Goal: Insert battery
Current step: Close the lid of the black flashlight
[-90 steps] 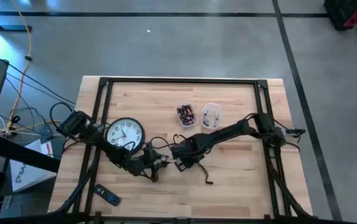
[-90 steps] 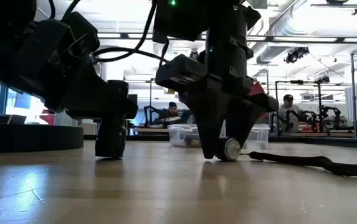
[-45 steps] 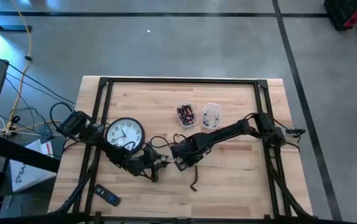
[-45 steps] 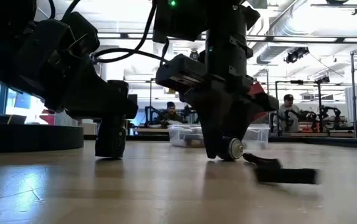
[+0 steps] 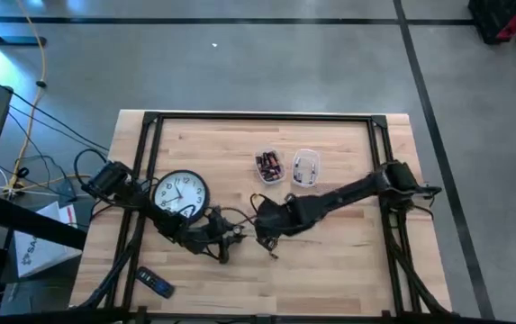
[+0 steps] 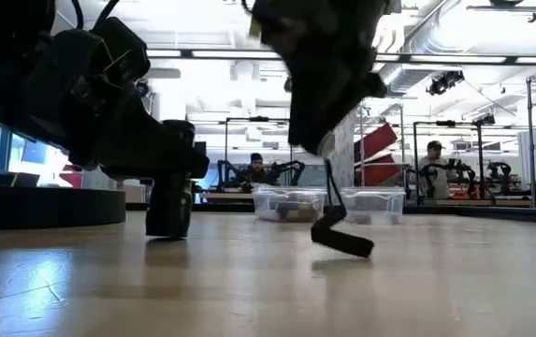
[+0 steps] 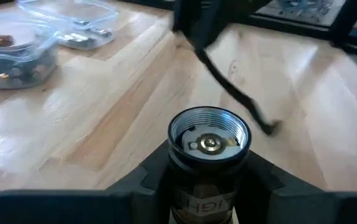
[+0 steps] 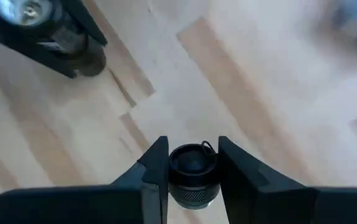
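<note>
The left gripper (image 5: 224,241), low and left of centre in the high view, has its fingers (image 7: 147,177) closed around the flashlight body (image 7: 208,155), holding it with the open threaded mouth exposed; the end of the battery pack shows just inside the mouth, so the battery is already in. The right gripper (image 5: 267,236), just right of it in the high view, is shut on the tail cap (image 8: 192,175), whose lanyard (image 6: 340,232) hangs down and touches the worktop (image 5: 330,261).

The batteries (image 5: 268,166) sit in a clear tub in the upper middle of the high view, with a second clear tub (image 5: 305,167) just to its right, both well apart from the grippers.

With both grippers occupied, I judge that the cap has to go to the tube's mouth next, to close it. The right arm could then screw the cap onto the body. The left arm should hold the body steady, mouth unobstructed.

The clock (image 5: 181,193) and the remote (image 5: 157,284), at left, play no part.
</note>
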Tool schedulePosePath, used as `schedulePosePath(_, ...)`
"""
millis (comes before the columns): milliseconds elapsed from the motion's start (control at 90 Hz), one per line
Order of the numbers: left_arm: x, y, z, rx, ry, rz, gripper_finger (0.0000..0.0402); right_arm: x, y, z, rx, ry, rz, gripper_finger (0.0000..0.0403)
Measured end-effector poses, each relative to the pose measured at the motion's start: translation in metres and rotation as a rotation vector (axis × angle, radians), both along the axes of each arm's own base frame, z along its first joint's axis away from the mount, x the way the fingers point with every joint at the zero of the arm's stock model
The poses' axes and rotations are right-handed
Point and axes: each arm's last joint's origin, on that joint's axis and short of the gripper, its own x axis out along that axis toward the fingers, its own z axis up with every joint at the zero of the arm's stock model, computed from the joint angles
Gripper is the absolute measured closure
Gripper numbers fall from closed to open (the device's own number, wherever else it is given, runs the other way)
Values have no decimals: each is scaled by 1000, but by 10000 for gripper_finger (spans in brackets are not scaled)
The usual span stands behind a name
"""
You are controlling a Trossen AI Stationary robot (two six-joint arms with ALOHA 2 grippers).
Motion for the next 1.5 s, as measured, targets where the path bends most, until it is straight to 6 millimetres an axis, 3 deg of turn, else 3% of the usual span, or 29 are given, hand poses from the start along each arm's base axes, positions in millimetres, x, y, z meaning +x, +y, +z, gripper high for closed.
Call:
schedulePosePath(244, 32, -5, -8, -27, -43, -119, 305, 0, 8, 5, -278, -106, 44, 333)
schedulePosePath(367, 46, -5, -11, 11, -40, -141, 305, 7, 9, 0, -328, -184, 96, 333)
schedulePosePath(689, 52, 7, -11, 88, -42, -84, 305, -1, 4, -42, -479, -284, 148, 334)
schedulePosePath(933, 52, 8, -12, 77, -27, -64, 305, -27, 2, -36, -435, -576, 171, 334)
schedulePosePath(1111, 52, 8, -12, 77, -28, -61, 305, -50, -7, -40, -260, -838, 328, 334)
schedulePosePath(1256, 53, 8, -12, 73, -29, -58, 305, -54, -19, -44, -164, -995, 476, 335)
schedulePosePath(1500, 62, 5, -7, 91, -37, -89, 305, -47, -27, -62, -108, -1017, 715, 329)
